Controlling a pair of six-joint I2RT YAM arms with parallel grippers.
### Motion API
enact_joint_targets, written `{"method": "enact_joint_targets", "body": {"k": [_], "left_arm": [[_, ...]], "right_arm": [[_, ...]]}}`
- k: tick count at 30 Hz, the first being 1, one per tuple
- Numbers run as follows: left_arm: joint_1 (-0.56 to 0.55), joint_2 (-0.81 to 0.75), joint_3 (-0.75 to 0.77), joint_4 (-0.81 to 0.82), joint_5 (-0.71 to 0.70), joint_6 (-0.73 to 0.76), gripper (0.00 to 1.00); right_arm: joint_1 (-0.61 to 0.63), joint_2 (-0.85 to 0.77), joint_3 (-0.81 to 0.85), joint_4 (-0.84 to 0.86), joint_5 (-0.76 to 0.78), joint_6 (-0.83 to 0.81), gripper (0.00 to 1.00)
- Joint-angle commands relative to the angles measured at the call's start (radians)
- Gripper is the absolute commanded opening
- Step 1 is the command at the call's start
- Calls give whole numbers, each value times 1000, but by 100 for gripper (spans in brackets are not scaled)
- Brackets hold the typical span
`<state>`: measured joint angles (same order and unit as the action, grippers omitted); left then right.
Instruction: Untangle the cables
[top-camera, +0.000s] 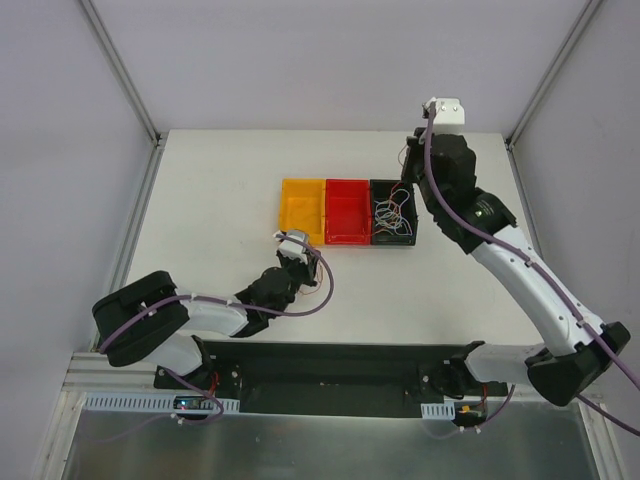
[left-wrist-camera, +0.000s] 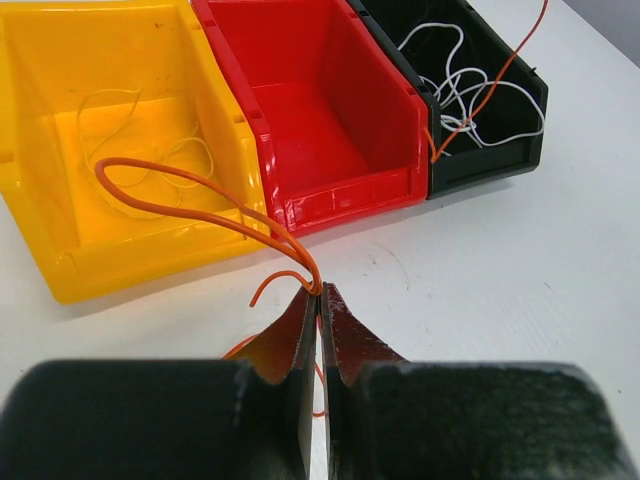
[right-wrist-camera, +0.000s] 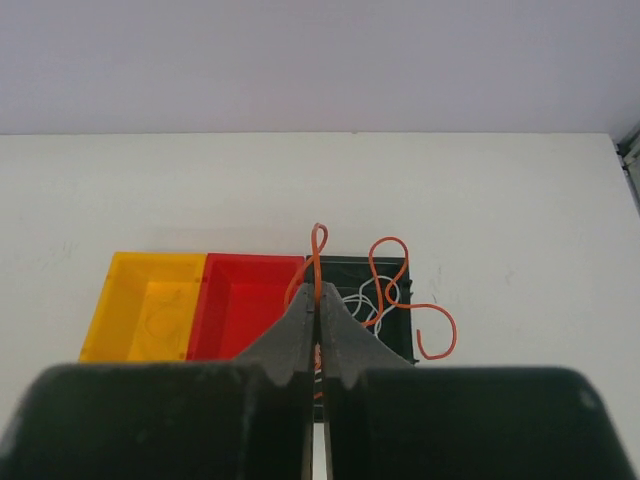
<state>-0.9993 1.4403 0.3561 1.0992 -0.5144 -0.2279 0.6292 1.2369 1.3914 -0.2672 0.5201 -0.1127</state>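
The white bench (top-camera: 220, 190) carries three bins in a row parallel to its far edge: a yellow bin (top-camera: 300, 212) towards the left edge, a red bin (top-camera: 347, 214) in the middle, and a black bin (top-camera: 393, 243) towards the right edge. The right claw (right-wrist-camera: 316, 300), above the black bin, is clenched on an orange cable (right-wrist-camera: 318, 250) rising from it. The left claw (left-wrist-camera: 320, 292), by the yellow bin's near wall, grasps an orange wire (left-wrist-camera: 200, 215) that loops over that bin. The other cables (top-camera: 390, 212) lie tangled in the black bin, and a pale wire (left-wrist-camera: 105, 95) lies in the yellow one.
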Motion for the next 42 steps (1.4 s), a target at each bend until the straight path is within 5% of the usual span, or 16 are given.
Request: {"method": "enact_joint_targets", "body": {"k": [1, 29, 42], "left_arm": [[16, -40, -12, 18, -6, -19, 0], [41, -101, -49, 11, 22, -36, 0], [51, -110, -60, 21, 16, -44, 0]], "right_arm": [[-26, 61, 86, 72, -117, 54, 0], [-31, 118, 182, 106, -226, 76, 0], [-31, 318, -81, 241, -353, 205, 1]]}}
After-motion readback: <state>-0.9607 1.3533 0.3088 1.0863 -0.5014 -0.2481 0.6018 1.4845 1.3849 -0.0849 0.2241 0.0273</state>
